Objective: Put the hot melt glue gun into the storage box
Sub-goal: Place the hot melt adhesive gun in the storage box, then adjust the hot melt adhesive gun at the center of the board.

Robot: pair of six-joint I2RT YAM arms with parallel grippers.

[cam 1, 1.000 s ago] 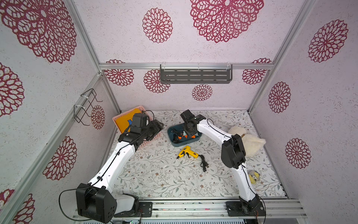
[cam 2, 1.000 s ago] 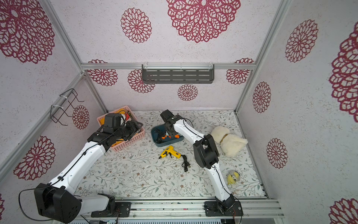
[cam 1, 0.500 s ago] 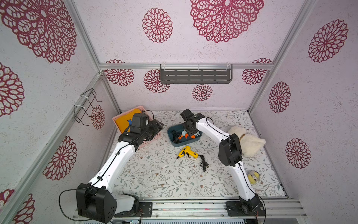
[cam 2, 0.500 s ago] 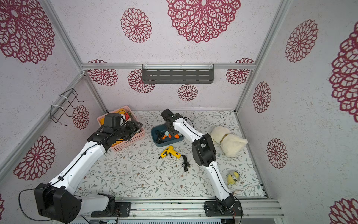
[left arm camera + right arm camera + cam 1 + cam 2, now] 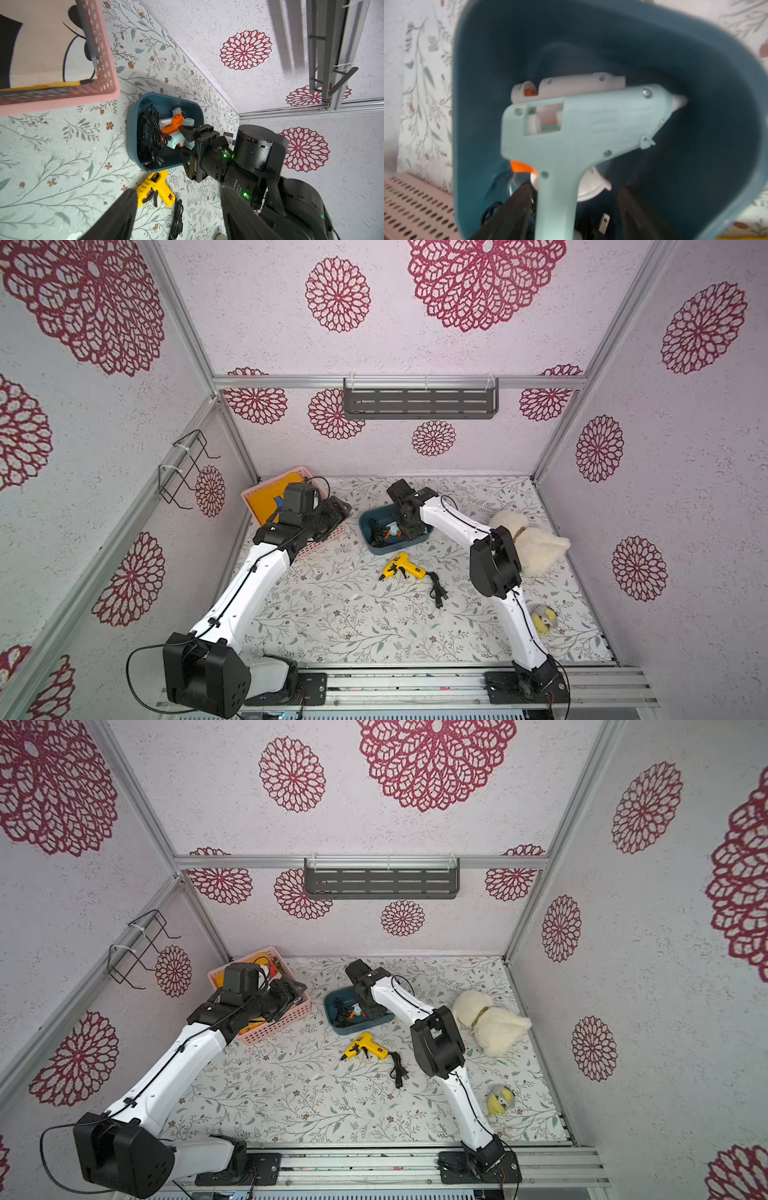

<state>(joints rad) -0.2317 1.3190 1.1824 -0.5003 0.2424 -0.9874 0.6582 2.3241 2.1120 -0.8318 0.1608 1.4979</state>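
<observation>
"So, where is the glue gun right now?"

"Depends which one. A pale blue glue gun (image 5: 602,124) lies inside the storage box (image 5: 193,109), on its side across a white and orange glue gun (image 5: 172,126) and next to a bundle of black cable (image 5: 153,128). The yellow glue gun (image 5: 399,568) is outside, on the tabletop (image 5: 332,614) just beside the box's near wall, with its cord (image 5: 436,589) trailing away from it."

"And the right hand?"

"The right hand (image 5: 182,142) reaches down into the box with its jaws apart, one on each side of the blue gun's handle. There's a plain gap on one side, so I'd say it pinches nothing — the gun's weight looks to be carried by the box and the gun beneath."

"Why so low?"

"My guess is that letting go close to the bottom keeps the gun from bouncing over that shallow wall."

"The left?"

"The left hand (image 5: 176,191) hovers above the pink basket (image 5: 286,1021), at the edge nearest the box, jaws spread with nothing between them — clear of the right arm's path, I'd judge. If the yellow gun counts too, it is not yet stored, and the box already looks crowded."
</observation>
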